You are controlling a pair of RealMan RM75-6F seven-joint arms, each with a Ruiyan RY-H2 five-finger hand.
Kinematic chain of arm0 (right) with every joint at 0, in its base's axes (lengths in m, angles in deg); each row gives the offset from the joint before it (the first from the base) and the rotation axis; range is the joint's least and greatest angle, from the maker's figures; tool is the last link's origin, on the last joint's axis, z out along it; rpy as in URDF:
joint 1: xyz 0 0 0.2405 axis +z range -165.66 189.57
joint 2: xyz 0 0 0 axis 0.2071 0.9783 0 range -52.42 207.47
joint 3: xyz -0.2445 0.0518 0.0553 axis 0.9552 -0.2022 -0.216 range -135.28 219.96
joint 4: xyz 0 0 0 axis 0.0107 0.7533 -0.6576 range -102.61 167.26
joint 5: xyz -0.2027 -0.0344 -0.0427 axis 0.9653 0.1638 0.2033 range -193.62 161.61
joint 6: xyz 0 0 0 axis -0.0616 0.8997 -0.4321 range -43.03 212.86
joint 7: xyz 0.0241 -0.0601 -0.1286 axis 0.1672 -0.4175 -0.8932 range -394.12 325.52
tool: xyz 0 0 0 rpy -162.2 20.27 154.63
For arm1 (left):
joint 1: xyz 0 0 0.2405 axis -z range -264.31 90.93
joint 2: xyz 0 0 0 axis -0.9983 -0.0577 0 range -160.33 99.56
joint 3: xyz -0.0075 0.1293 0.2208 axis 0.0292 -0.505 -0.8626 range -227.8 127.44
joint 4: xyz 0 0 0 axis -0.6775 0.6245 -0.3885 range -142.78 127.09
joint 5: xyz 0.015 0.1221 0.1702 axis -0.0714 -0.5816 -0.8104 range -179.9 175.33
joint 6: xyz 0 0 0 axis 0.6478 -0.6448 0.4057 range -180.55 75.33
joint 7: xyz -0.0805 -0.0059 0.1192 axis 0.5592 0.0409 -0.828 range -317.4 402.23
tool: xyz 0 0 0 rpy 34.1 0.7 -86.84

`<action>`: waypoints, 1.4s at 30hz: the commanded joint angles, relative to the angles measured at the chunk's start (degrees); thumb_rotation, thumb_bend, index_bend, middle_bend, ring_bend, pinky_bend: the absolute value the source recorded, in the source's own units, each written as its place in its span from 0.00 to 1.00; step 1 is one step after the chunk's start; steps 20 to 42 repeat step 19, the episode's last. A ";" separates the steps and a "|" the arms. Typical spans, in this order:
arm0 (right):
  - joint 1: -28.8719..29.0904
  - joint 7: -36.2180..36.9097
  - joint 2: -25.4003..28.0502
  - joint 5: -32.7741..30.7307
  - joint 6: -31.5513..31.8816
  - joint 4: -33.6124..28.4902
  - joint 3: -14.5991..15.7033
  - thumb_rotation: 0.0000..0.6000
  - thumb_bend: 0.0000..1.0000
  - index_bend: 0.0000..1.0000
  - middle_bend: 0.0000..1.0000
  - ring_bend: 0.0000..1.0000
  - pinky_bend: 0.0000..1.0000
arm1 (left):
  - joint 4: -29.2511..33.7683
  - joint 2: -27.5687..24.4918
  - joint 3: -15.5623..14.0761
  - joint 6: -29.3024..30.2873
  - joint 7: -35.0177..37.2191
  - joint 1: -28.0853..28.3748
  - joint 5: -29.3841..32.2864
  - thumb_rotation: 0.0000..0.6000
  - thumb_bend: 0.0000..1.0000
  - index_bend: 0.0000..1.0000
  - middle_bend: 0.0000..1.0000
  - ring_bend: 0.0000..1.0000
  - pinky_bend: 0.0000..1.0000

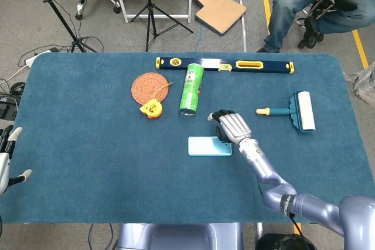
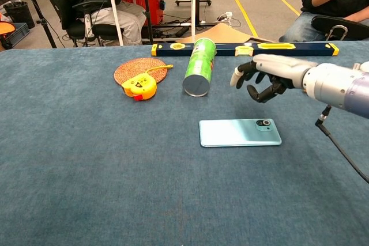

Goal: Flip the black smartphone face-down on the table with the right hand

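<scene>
The smartphone (image 2: pixel 240 132) lies flat, light-blue back up; the right hand (image 2: pixel 266 76) hovers above it, fingers loosely curled, empty. Only the head view shows the left hand (image 1: pixel 7 161), spread.

Bare cloth surrounds the smartphone (image 2: pixel 240 133); the green can (image 2: pixel 199 66) and spirit level (image 2: pixel 248 49) lie well behind it.

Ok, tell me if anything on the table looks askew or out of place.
Only the green can: it lies on its side, its far end against the long level. The smartphone lies flat, camera side up.
</scene>
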 commanded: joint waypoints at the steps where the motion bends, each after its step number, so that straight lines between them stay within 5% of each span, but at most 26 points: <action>1: -3.14 1.00 4.38 6.33 6.94 -6.25 1.67 1.00 0.57 0.29 0.26 0.16 0.20 | 0.09 -0.19 -0.13 0.26 0.38 -0.14 -0.37 1.00 0.00 0.00 0.00 0.00 0.00; 5: -7.73 0.40 10.03 13.58 15.86 -11.77 4.98 1.00 0.13 0.16 0.09 0.03 0.05 | 0.28 -0.54 -0.51 0.92 1.02 -0.41 -1.63 1.00 0.00 0.00 0.00 0.00 0.00; 7: -9.74 -0.81 12.64 14.93 18.26 -13.99 6.41 1.00 0.01 0.07 0.02 0.00 0.00 | 0.39 -0.67 -0.68 1.32 1.25 -0.57 -2.23 1.00 0.00 0.00 0.00 0.00 0.00; 13: -17.55 -7.43 21.43 16.27 25.71 -22.58 11.07 1.00 0.00 0.01 0.00 0.00 0.00 | -0.93 0.26 -0.62 4.03 1.45 -1.20 -4.41 1.00 0.00 0.00 0.00 0.00 0.00; 19: -24.31 -10.53 23.88 16.31 33.50 -25.78 12.67 1.00 0.00 0.00 0.00 0.00 0.00 | -1.55 0.73 -0.86 5.23 2.56 -1.52 -6.12 1.00 0.00 0.00 0.00 0.00 0.00; 42: -24.31 -10.53 23.88 16.31 33.50 -25.78 12.67 1.00 0.00 0.00 0.00 0.00 0.00 | -1.55 0.73 -0.86 5.23 2.56 -1.52 -6.12 1.00 0.00 0.00 0.00 0.00 0.00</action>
